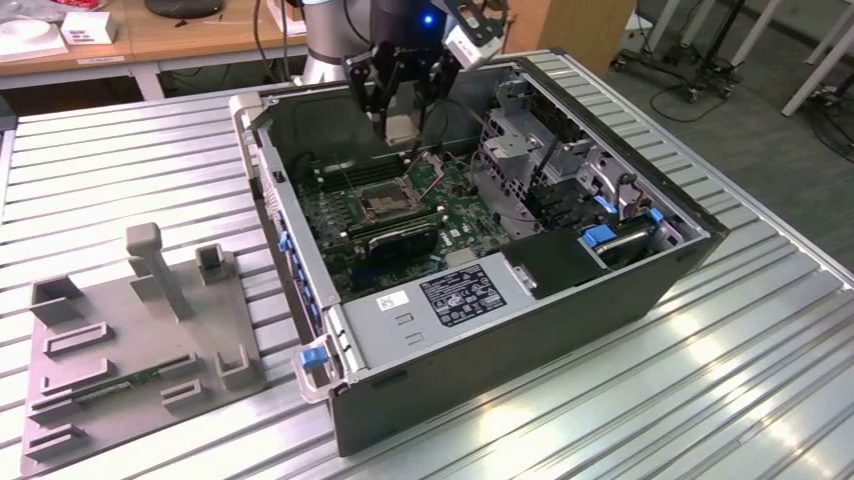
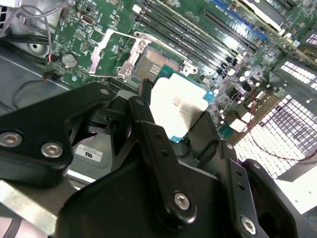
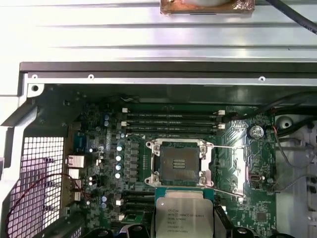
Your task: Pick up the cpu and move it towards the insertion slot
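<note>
My gripper (image 1: pixel 399 112) hangs over the far end of the open computer case (image 1: pixel 641 290), shut on the cpu (image 1: pixel 399 128), a small silvery-white square chip. In the second wrist view the cpu (image 2: pixel 178 105) sits flat between the black fingers (image 2: pixel 148 131), its green edge showing. The insertion slot (image 1: pixel 378 205), a dark square socket with its shiny metal frame swung open, lies on the green board below and nearer the case's middle. In the first wrist view the cpu (image 3: pixel 184 214) hovers just short of the insertion slot (image 3: pixel 179 162), apart from it.
Memory slots (image 3: pixel 171 123) run beside the socket. A metal drive cage (image 1: pixel 534 150) and a power supply box (image 1: pixel 454 295) fill the case's other parts. A grey holder plate (image 1: pixel 134 340) with upright posts lies on the slatted metal table (image 1: pixel 747 360) at the exterior view's left.
</note>
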Robot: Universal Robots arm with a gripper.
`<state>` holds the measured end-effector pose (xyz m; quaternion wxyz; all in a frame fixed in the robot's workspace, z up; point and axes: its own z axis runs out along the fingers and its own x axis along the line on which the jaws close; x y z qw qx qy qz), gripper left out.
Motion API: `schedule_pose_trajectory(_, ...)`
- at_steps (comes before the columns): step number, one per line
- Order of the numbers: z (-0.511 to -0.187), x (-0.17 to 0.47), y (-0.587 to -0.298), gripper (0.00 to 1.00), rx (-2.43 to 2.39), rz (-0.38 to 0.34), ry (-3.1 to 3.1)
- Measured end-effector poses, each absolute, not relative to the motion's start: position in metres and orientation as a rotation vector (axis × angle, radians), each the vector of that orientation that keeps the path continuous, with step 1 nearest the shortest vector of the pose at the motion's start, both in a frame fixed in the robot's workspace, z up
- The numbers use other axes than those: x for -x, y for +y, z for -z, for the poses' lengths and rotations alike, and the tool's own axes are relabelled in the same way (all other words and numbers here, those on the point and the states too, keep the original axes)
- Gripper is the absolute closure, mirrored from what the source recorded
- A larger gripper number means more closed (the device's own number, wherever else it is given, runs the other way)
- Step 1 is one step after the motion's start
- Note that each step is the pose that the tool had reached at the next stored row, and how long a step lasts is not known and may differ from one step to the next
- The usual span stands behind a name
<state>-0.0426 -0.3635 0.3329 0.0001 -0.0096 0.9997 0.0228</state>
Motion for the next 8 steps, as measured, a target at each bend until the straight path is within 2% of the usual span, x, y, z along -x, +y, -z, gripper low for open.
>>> schedule_pose_trajectory(8,-0.3265,0.0447,-0.3562,0.45,0.029,-0.074,3.14)
